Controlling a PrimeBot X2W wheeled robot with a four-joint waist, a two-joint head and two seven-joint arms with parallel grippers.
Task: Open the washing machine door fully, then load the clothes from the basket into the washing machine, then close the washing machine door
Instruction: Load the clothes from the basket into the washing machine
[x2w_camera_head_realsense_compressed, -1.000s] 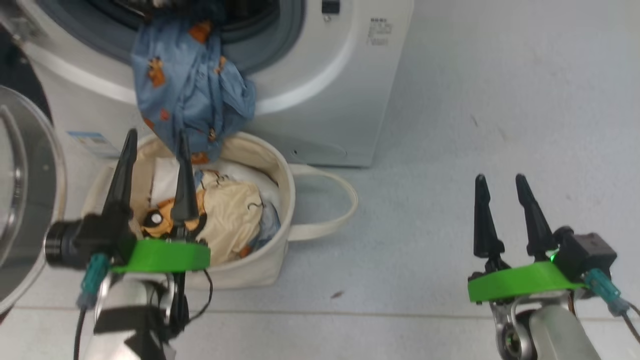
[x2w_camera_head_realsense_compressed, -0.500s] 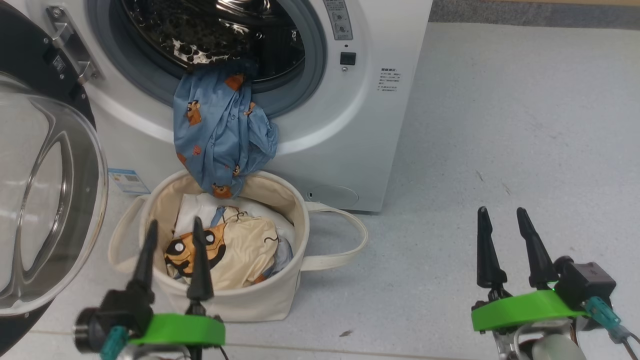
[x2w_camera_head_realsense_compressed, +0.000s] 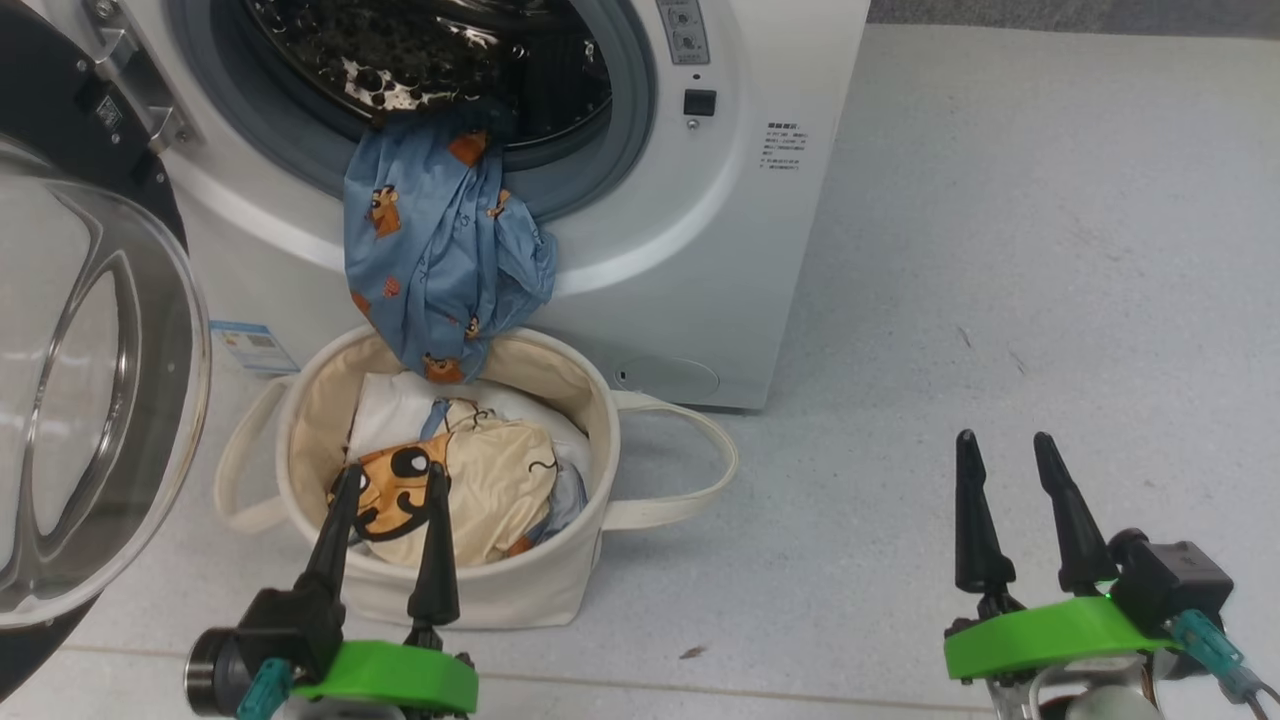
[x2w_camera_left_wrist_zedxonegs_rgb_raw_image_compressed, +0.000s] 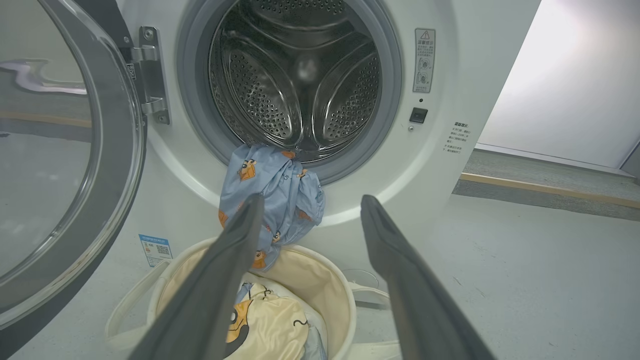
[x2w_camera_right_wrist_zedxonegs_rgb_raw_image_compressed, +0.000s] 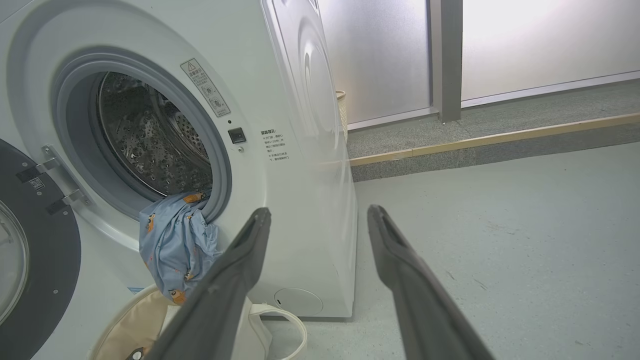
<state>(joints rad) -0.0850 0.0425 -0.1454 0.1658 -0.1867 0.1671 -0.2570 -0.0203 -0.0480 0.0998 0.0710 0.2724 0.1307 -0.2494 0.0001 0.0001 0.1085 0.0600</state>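
Jaws apart on left gripper (x2w_camera_head_realsense_compressed: 393, 472) by the basket (x2w_camera_head_realsense_compressed: 601, 440) and right gripper (x2w_camera_head_realsense_compressed: 1003, 440); clothes (x2w_camera_head_realsense_compressed: 440, 250) hang from washing machine (x2w_camera_head_realsense_compressed: 700, 260)

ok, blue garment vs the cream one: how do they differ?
Place: the blue garment hangs out of the washing machine, its end over the basket; the cream garment lies in the basket.
Pose: blue garment long and bunched, cream garment crumpled low.
Print: blue has small scattered figures, cream one large orange face.
Both are soft printed fabric.
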